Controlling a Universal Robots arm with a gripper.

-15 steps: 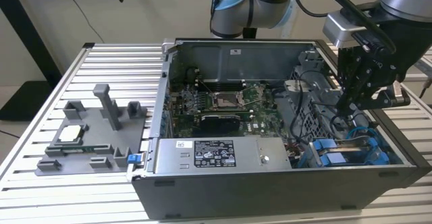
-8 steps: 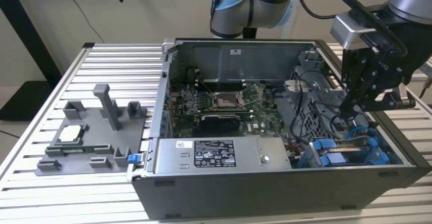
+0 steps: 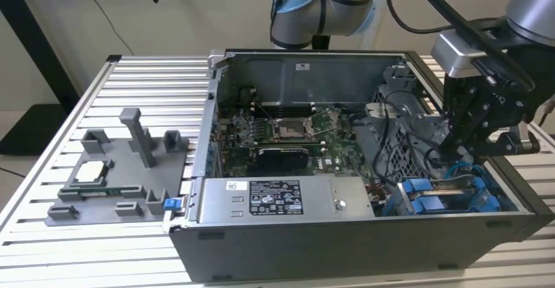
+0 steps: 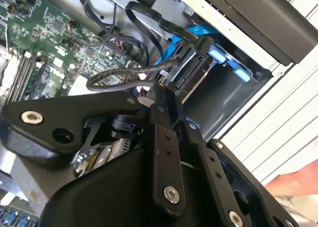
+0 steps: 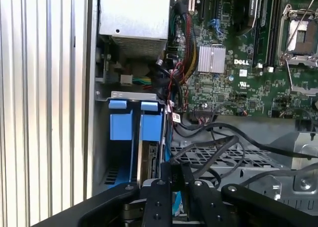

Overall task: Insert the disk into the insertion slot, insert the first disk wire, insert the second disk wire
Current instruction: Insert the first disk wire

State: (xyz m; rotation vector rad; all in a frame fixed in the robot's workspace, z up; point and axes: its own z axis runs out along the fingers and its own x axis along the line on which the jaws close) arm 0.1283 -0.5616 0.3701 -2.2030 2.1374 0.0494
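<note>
At the exterior view's right, inside the near right corner of the open computer case (image 3: 347, 255), the gripper (image 3: 451, 150) hangs over the insertion slot (image 3: 487, 200). Its fingers (image 4: 160, 137) are drawn narrow, tips nearly together; whether they pinch anything cannot be told. In the first wrist view the disk (image 5: 148, 160) stands on edge in the slot (image 5: 131, 94), between blue plastic pieces, just beyond the gripper (image 5: 174, 180). Black wires (image 4: 124, 75) loop close by the fingertips in the second wrist view. A grey power supply box (image 3: 277, 200) lies left of the slot, the motherboard (image 3: 286, 132) farther back, all on the slatted desk (image 3: 130, 73)
</note>
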